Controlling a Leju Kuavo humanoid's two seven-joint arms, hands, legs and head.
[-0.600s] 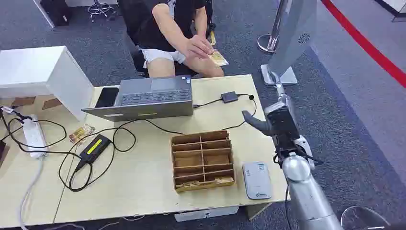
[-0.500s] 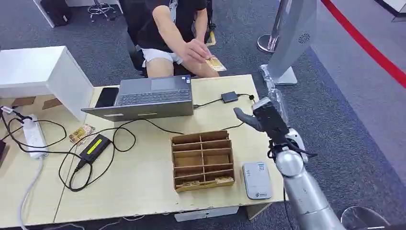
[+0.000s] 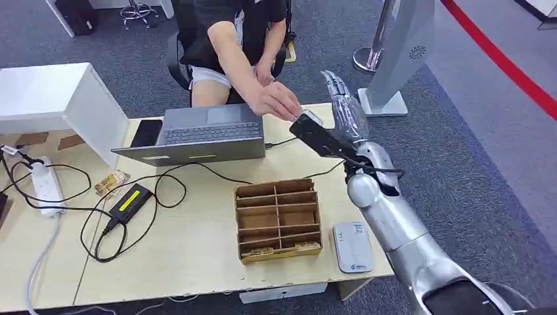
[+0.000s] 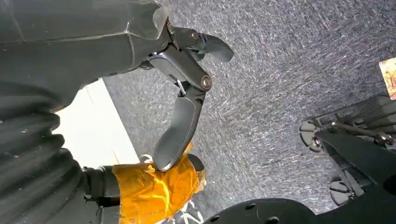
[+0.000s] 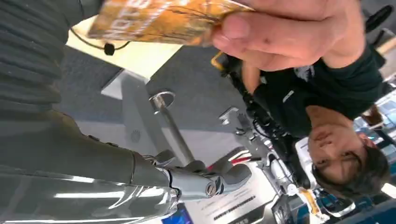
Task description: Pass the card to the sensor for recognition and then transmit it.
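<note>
Reaching up beyond the laptop (image 3: 210,134), right hand (image 3: 332,125) w/ fingers spread wide, holding nothing. Card (image 5: 159,21) pinched by person's hand (image 3: 276,102), at the robot's thumb side, long axis pointing into the palm. Left hand (image 4: 180,116) holds nothing, far off; sensor (image 3: 352,246) sits nearer desk (image 3: 184,249) front edge.

The head view looks forward and down from high on the robot's body, taking in the whole surface (image 3: 197,243) and the seated person (image 3: 230,39) beyond it. The right wrist view sits close behind the right hand (image 5: 70,163), turned upside down, facing the person (image 5: 327,93) and their hand (image 5: 280,32) at near range; both views share these. The left wrist view, close behind the left hand (image 4: 182,93), looks down at the carpet (image 4: 280,70).
</note>
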